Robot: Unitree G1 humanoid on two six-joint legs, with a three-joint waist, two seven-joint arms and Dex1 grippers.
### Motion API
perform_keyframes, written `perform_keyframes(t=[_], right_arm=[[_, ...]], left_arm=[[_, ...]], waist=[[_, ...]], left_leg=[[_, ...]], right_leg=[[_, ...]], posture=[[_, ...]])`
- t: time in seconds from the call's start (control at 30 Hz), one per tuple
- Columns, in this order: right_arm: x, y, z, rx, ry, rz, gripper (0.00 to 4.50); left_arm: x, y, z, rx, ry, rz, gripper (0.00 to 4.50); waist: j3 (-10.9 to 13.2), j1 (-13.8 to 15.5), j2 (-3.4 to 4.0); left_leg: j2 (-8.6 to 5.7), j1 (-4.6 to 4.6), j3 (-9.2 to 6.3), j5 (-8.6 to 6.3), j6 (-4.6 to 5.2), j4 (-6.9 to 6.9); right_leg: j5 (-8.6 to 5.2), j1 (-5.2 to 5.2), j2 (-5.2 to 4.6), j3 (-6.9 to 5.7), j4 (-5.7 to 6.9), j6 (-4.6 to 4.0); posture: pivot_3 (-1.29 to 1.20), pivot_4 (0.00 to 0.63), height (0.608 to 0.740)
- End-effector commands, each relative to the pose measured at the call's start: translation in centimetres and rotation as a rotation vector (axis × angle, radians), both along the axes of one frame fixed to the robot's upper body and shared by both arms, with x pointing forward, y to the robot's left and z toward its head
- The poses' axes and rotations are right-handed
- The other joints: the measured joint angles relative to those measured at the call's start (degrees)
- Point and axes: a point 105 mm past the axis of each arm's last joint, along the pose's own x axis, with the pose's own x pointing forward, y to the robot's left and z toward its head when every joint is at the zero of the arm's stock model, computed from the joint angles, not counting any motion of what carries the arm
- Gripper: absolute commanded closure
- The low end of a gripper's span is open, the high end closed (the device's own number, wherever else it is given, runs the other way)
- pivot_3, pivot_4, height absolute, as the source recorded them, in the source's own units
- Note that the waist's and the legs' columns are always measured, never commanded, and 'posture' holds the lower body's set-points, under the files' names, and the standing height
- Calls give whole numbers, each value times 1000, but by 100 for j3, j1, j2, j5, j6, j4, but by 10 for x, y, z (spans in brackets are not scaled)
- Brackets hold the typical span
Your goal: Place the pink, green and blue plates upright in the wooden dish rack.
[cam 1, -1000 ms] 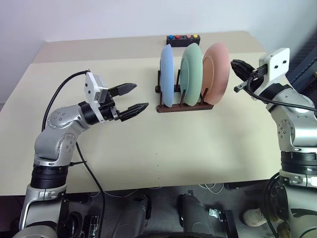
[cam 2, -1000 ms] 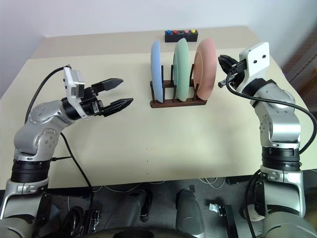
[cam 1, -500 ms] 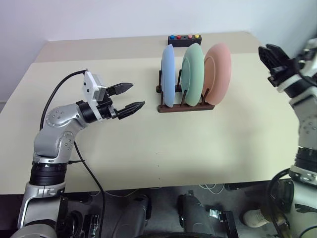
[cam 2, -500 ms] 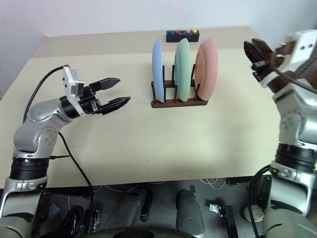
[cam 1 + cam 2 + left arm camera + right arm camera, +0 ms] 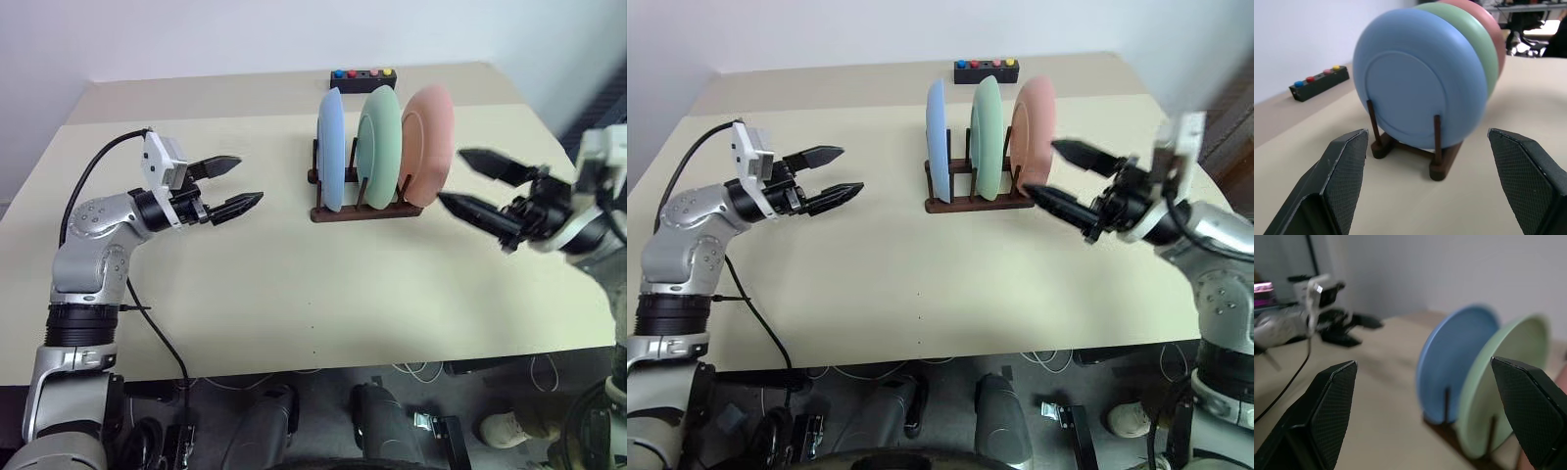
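Rack: the small dark wooden rack [image 5: 364, 208] sits on the far half of the table [image 5: 294, 294], and from my seat it looks like all three plates are in it, standing on edge between the pegs.
Blue plate: blue plate [image 5: 330, 149] is in the slot on the robot's left end, upright, its back facing the left arm (the left wrist view shows two pegs right in front of it).
Green plate: green plate [image 5: 380, 145] is in the middle, upright, just beside the blue one.
Pink plate: pink plate [image 5: 429, 143] is on the right end, upright, tucked close behind the green one.
Left gripper: left gripper [image 5: 235, 184] hangs above the table, off to the left of the rack and well apart from it, pointing toward the blue plate. Fingers are spread with nothing between them.
Right gripper: right gripper [image 5: 472, 184] is on the rack's right side, near the pink plate. I can't tell for sure whether a fingertip touches it, but it isn't pinching it. Fingers are spread wide, one up by the plate's rim and one lower near the rack's end, nothing held.
Button box: a little black box with coloured buttons [image 5: 363, 77] sits at the far edge of the table, behind the rack.
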Motion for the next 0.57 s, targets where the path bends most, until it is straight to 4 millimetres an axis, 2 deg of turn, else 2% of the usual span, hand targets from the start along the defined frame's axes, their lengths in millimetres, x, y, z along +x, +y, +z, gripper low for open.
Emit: perform_keyframes(t=[0.03,0.1,0.17,0.33,0.57], right_arm=[[-13,4,0,-69,-40,53,34],[-13,0,-5,-85,-29,37,34],[-14,-4,-10,-102,-27,16,34],[-17,-2,-18,-154,-49,2,34],[-21,-2,-21,-168,-38,-12,34]], left_arm=[[-7,17,8,43,-55,36,485],[-14,21,7,21,-38,-9,485],[-15,29,6,34,-32,22,485],[-22,40,1,66,-1,39,485],[-27,37,-8,56,35,34,485]], waist=[[0,-9,0],[0,-8,0],[0,4,0],[1,8,-2],[1,6,-2]], left_leg=[[1,0,0,0,0,-2],[1,0,0,0,0,-4],[1,0,0,0,0,-2],[1,0,-1,0,0,-2],[1,0,-1,-1,0,-2]], right_leg=[[0,-2,0,0,-1,0],[0,-2,0,1,-1,0],[0,-1,-1,0,-1,0],[0,-1,-3,0,-2,0],[0,-1,-4,1,-2,0]], posture=[[0,150,740],[0,150,740],[0,150,740],[0,150,740],[0,150,740]])
